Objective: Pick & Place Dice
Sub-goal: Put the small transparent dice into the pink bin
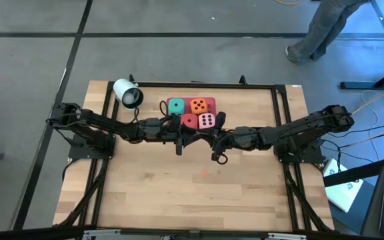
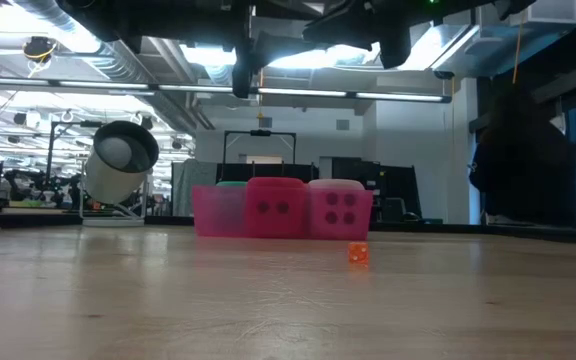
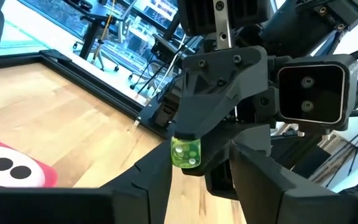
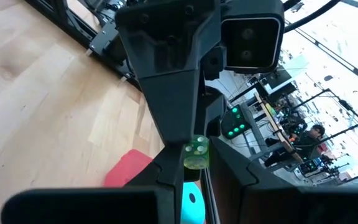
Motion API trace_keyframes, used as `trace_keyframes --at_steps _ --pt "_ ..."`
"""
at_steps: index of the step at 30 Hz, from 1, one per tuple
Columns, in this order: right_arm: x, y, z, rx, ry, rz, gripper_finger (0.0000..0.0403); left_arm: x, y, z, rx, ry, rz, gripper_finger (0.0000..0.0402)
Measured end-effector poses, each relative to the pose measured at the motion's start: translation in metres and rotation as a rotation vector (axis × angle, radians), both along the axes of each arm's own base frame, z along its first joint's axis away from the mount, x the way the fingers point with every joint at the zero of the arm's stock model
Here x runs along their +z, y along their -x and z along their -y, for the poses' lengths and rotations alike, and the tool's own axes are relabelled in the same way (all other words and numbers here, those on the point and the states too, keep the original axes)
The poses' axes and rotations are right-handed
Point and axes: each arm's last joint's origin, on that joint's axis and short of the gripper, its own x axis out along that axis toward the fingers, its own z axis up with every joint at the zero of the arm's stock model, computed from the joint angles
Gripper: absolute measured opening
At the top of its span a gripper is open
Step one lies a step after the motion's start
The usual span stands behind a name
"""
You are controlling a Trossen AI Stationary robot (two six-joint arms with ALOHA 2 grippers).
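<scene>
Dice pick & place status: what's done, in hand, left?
Done, apparently: teal die, orange die, red die and pink die sit grouped at the table's far side.
In hand: right gripper pinches a small green die; left gripper is open beside it, likely a handover.
Left: placing it; a tiny orange die lies loose.

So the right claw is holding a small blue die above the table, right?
Not quite. The small die in the right claw is green, not blue. The left wrist view shows it pinched at the claw's tip. It is held above the table, as you said.
</scene>
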Motion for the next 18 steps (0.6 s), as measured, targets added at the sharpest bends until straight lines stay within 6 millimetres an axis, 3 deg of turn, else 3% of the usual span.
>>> trace_keyframes --at_steps 18 --pt "-0.0013 0.0020 -0.0081 0.030 0.003 -0.020 0.0057 -0.0002 -0.0001 -0.0009 0.006 0.003 -0.002 0.0105"
